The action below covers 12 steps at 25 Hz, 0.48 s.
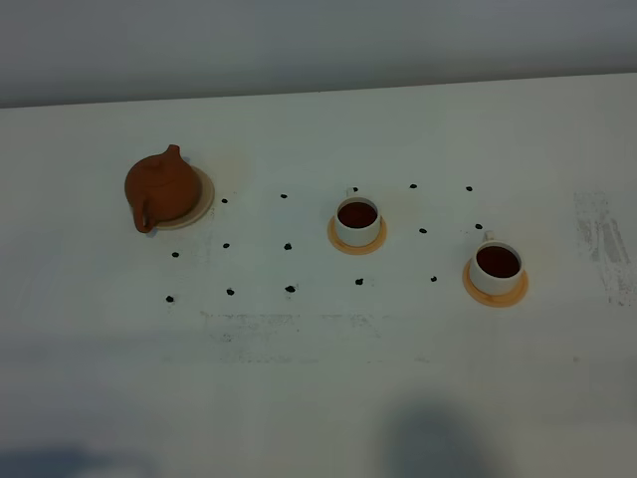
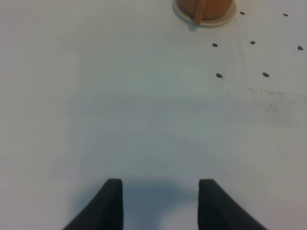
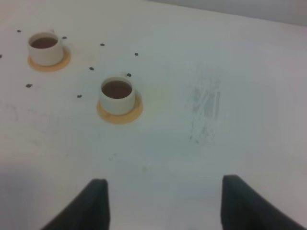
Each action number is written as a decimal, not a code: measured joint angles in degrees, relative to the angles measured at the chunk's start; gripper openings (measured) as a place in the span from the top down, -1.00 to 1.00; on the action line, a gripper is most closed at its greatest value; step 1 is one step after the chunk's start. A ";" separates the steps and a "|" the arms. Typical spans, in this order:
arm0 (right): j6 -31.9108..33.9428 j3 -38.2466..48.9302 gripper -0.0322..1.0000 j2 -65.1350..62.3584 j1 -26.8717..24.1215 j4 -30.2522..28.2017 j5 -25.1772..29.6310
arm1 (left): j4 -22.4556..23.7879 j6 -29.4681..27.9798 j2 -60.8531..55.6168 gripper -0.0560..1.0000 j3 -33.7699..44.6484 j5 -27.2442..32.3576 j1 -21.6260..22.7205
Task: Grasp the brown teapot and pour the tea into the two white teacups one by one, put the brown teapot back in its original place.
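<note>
Nearest my left wrist camera, the left gripper [image 2: 160, 203] shows two dark jaws standing apart with nothing between them, only bare white counter [image 2: 144, 120] beneath. Ahead of these jaws and a little to one side, well apart from them, I see the brown teapot [image 2: 205, 5] cut off by the picture edge, seated on its cream-beige coaster [image 2: 225, 18]. Small black dots [image 2: 218, 75] mark the counter just beyond and beside it.

On the right wrist camera, the right gripper [image 3: 163, 203] likewise has its jaws wide apart and holds nothing. Both white teacups lie ahead of it: the nearer teacup [image 3: 117, 95] on an orange-tan coaster [image 3: 120, 114], the farther teacup [image 3: 45, 48] on another orange-tan coaster [image 3: 48, 64]. Each cup holds dark liquid. A grey scuffed patch [image 3: 206, 108] marks the counter ahead of these jaws, off to the side away from the cups.

From the high camera, I note the counter is white, with faint smudging along the near side, and its far edge meets a plain grey wall [image 1: 318, 40]. Neither arm appears in that view.
</note>
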 joint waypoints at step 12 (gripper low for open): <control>0.05 0.00 -0.06 0.00 0.00 0.00 0.00 | 0.00 0.00 0.00 0.18 0.00 0.00 0.00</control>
